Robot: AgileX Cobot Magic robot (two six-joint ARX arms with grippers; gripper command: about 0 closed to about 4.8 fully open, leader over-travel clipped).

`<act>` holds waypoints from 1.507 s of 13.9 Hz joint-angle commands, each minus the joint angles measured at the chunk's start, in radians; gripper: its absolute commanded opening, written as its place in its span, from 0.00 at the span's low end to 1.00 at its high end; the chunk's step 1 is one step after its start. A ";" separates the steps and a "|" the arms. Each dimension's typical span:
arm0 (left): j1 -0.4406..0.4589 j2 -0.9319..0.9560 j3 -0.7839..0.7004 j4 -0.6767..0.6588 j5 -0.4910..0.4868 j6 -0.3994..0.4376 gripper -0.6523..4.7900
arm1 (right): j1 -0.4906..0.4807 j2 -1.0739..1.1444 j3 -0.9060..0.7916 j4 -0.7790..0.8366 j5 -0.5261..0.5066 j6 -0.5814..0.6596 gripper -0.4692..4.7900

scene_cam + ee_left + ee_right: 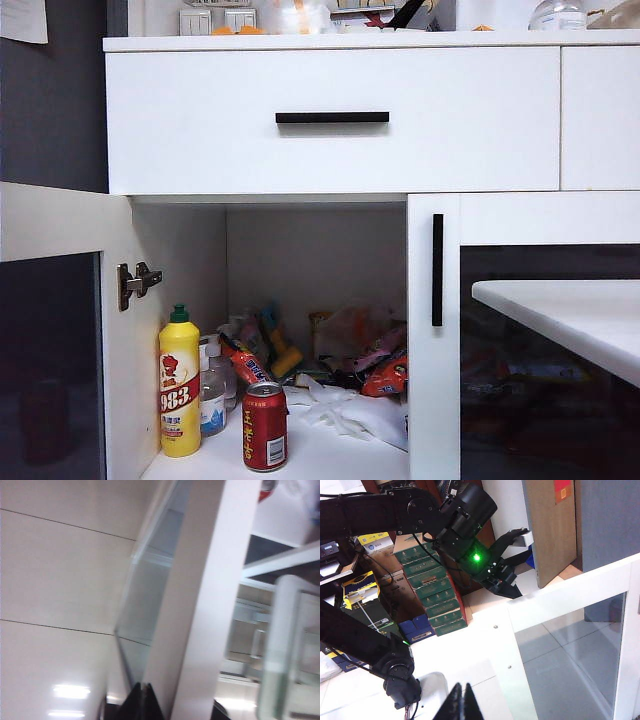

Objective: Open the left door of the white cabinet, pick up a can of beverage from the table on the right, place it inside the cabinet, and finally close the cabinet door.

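- Left gripper: black fingertips pressed together, holding nothing, close against the white frame of the left door.
- Right gripper: fingertips also together and empty, held clear to the side of the same door's frame. From there the left arm is seen at the door's far edge, seemingly touching it.
- Neither gripper shows in the exterior view.
- Can: upright inside the cabinet, at 6 o'clock in the exterior view, with a yellow bottle just beside it at 9 o'clock.
- Step in hand, as I judge it: closing the door, which stands wide open at 8 o'clock.
- To do it well: push flat on the rigid frame, not the glass, and swing slowly about the hinge.
- Materials: smooth matt white panels, dark reflective glass, a glossy red metal cylinder with a silver rim.
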 commanded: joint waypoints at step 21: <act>-0.539 0.436 0.003 1.051 0.140 -0.056 0.11 | -0.178 -0.092 0.004 -0.140 0.324 -0.117 0.08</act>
